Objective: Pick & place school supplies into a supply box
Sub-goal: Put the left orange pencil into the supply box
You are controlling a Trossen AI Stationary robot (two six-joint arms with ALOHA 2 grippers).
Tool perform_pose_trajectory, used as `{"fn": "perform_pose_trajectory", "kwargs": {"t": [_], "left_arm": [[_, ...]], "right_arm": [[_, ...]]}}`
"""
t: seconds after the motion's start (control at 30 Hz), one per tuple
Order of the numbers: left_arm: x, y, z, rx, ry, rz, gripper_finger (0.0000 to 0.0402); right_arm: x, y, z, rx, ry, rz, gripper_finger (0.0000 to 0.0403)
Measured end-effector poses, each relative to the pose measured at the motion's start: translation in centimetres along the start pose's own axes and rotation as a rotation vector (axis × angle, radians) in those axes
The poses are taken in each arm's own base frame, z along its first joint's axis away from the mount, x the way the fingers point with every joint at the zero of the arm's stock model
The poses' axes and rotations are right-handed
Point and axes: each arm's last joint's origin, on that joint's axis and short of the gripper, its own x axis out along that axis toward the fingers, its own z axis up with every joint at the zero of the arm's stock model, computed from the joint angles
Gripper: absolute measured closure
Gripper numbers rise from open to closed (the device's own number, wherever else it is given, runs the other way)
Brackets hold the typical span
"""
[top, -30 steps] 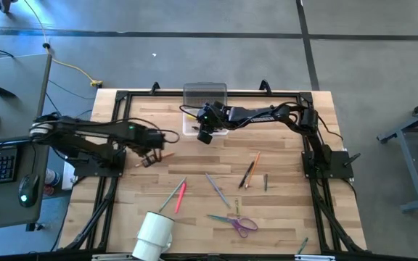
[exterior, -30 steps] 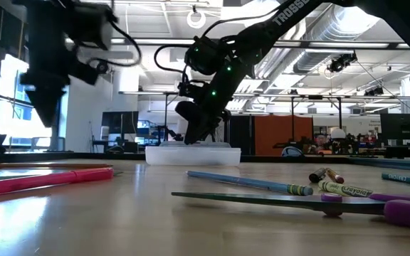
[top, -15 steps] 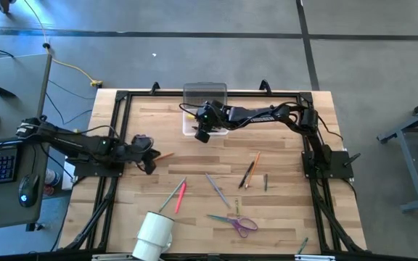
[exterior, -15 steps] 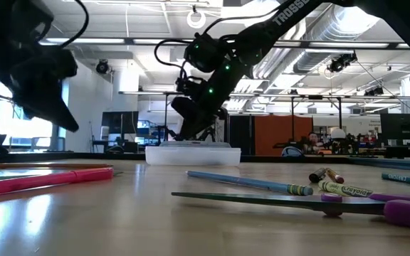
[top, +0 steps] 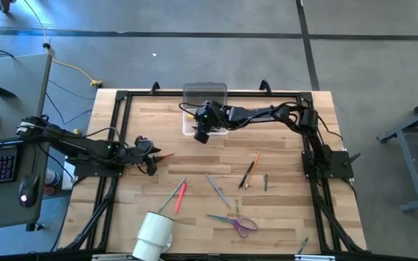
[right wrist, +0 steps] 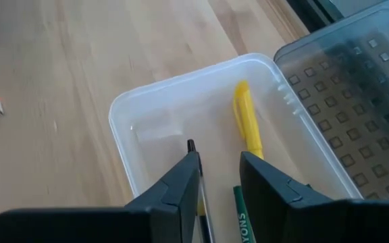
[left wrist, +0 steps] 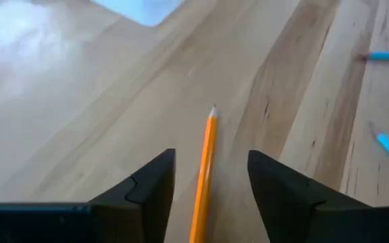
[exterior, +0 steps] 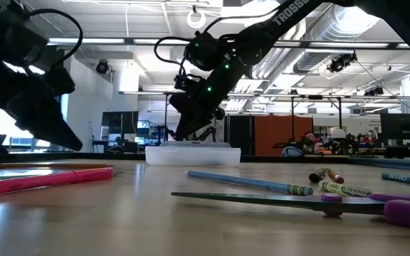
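**Wooden bench, supply box at far edge — pencil between left fingers**

Surface: light wooden table [top: 216,145] in a dark frame; an open workshop shows beyond it in the low view.

The supply box [right wrist: 181,115] sits at the table's far edge, its ribbed lid [right wrist: 356,81] folded back. Inside lie a yellow pen [right wrist: 247,121] and a green crayon [right wrist: 243,214].

The right gripper [right wrist: 216,169] hangs directly over the box, jaws partly open above a thin dark-tipped pen [right wrist: 196,177].

The left gripper [left wrist: 209,177] is well to the left of the box, low at the table, jaws apart. An orange pencil [left wrist: 204,165] lies between its fingers; contact cannot be told.

Nearer than the box lie a pink pen [top: 181,194], scissors [top: 236,222] and a white cup [top: 154,233] — all well apart from it.
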Motion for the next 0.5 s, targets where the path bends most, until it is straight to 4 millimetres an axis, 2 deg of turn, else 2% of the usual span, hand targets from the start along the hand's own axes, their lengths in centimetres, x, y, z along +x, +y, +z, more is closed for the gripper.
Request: {"fn": "perform_pose_trajectory", "kwargs": {"t": [0.3,0.5], "left_arm": [[1.2,0.0,-1.1,-0.035,-0.047,0.000,0.0194],[1.7,0.1,-1.4,-0.032,-0.043,0.052,0.0189]], "right_arm": [[0.0,0.0,0.0,0.001,-0.004,0.000,0.0308],[0.0,0.0,0.1,0.001,-0.005,0.000,0.0309]]}}
